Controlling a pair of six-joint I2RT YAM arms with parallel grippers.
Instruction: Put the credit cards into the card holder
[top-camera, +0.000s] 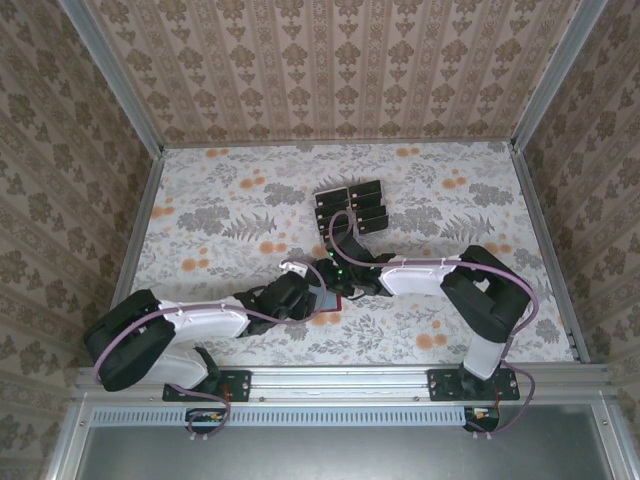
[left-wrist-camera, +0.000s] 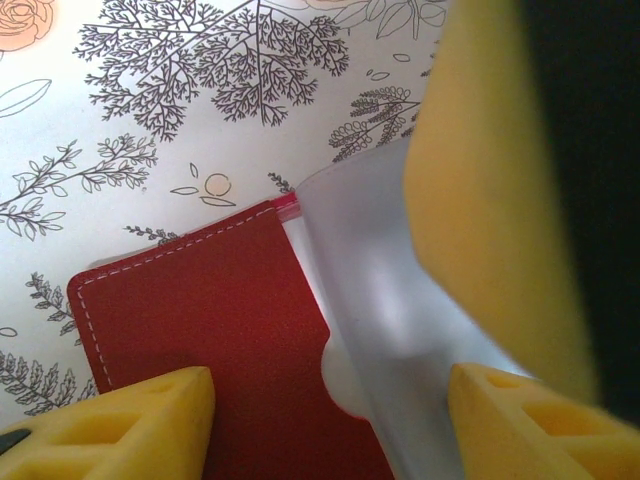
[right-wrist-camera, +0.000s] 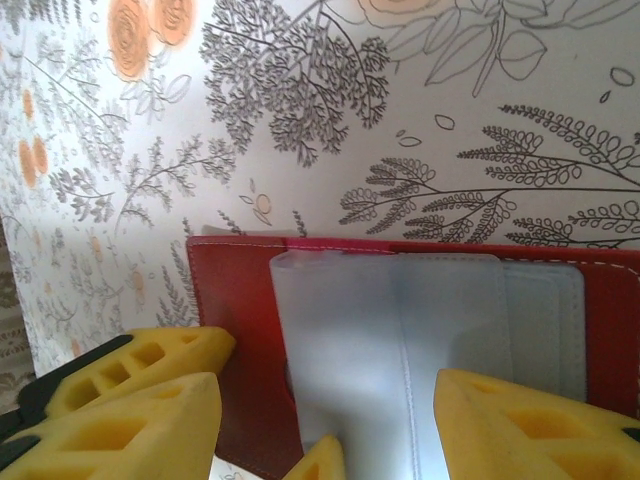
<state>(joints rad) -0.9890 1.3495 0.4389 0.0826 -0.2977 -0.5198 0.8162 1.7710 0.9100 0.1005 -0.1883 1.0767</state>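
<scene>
The red card holder (top-camera: 327, 303) lies opened flat on the floral table, mid-front, with both grippers over it. Its red cover (left-wrist-camera: 200, 330) and a translucent grey pocket sleeve (left-wrist-camera: 370, 290) lie beneath my left gripper (left-wrist-camera: 330, 430), which is open, its yellow fingertips (left-wrist-camera: 130, 430) straddling them. My right gripper (right-wrist-camera: 325, 410) is open too, its jaws spanning the grey pocket sleeve (right-wrist-camera: 390, 340) on the red card holder (right-wrist-camera: 235, 320). One left fingertip (right-wrist-camera: 320, 462) pokes in at the sleeve's near edge. Several black credit cards (top-camera: 350, 205) lie grouped farther back.
Patterned walls and metal rails (top-camera: 150, 190) fence in the table on three sides. The right gripper's yellow finger (left-wrist-camera: 480, 200) hangs close over the sleeve in the left wrist view. Bare floral cloth (top-camera: 220, 210) stretches to the left of the cards.
</scene>
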